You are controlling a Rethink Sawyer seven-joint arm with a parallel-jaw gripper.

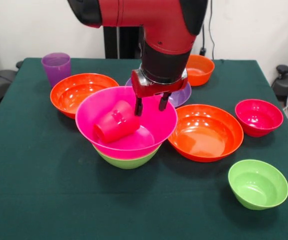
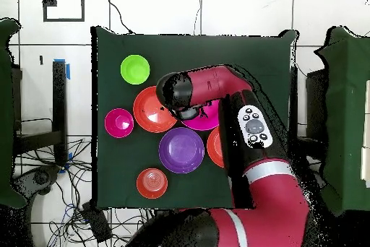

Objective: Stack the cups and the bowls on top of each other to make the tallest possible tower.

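The tower is a wide hot pink bowl nested in a lime green bowl at the table's middle. A red-pink cup lies on its side inside the pink bowl. My gripper hangs open and empty over the bowl's far side, just right of the cup. A purple cup stands upright at the far left. In the overhead view the arm hides the gripper, the cups and most of the pink bowl.
Large orange bowls sit left and right of the tower. A purple bowl is behind the gripper, with a small orange bowl beyond it. At the right are a red-pink bowl and a small lime green bowl.
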